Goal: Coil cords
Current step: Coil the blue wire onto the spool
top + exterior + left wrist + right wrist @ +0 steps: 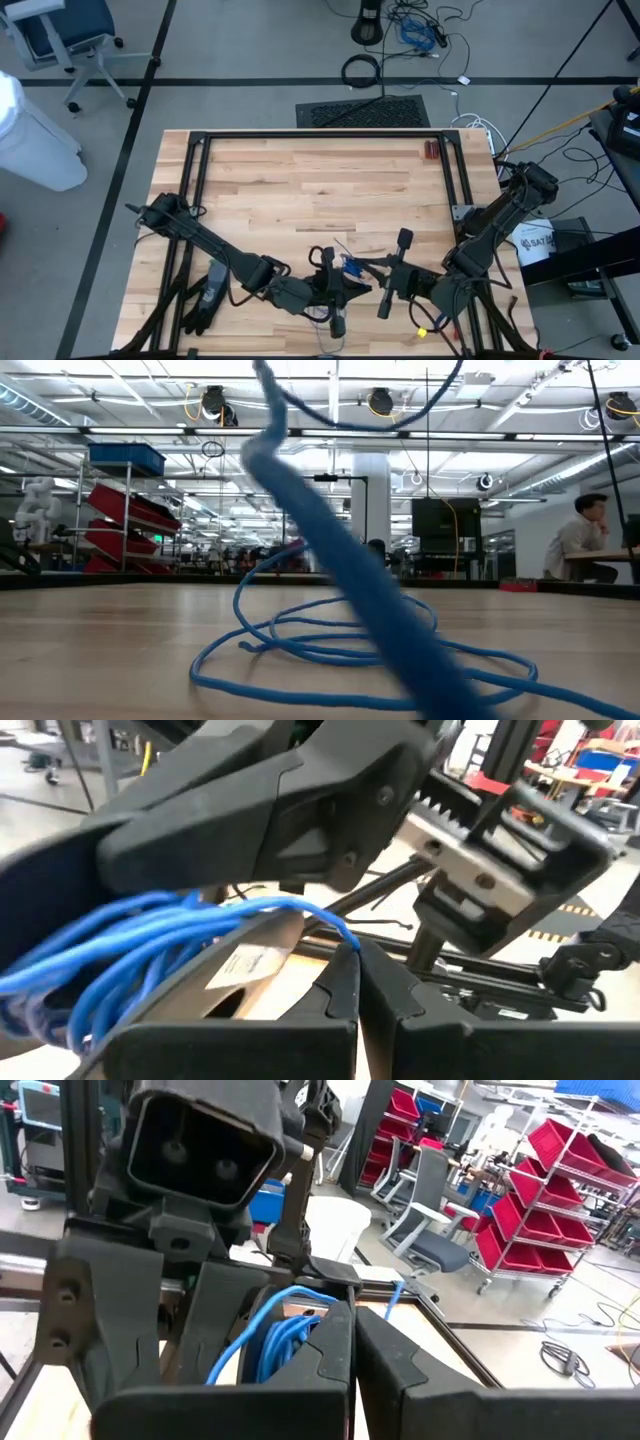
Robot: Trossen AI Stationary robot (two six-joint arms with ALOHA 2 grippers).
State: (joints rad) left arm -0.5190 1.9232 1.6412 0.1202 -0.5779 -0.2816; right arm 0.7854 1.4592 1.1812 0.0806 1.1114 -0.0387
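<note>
Both grippers meet at the table's [300, 180] near edge, left gripper [340, 290] left of right gripper [375, 283], the cords [352, 266] between them. A glove [207, 296] lies farther left, under the left arm.

Overhead, table-level and two close wrist views (blue cord [330, 650] shared).

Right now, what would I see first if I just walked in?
The bright blue cord, bunched where the two dark arms meet at the table's near edge. The left claw and right claw are both shut on it. In the low view, its loops lie on the wood.
</note>
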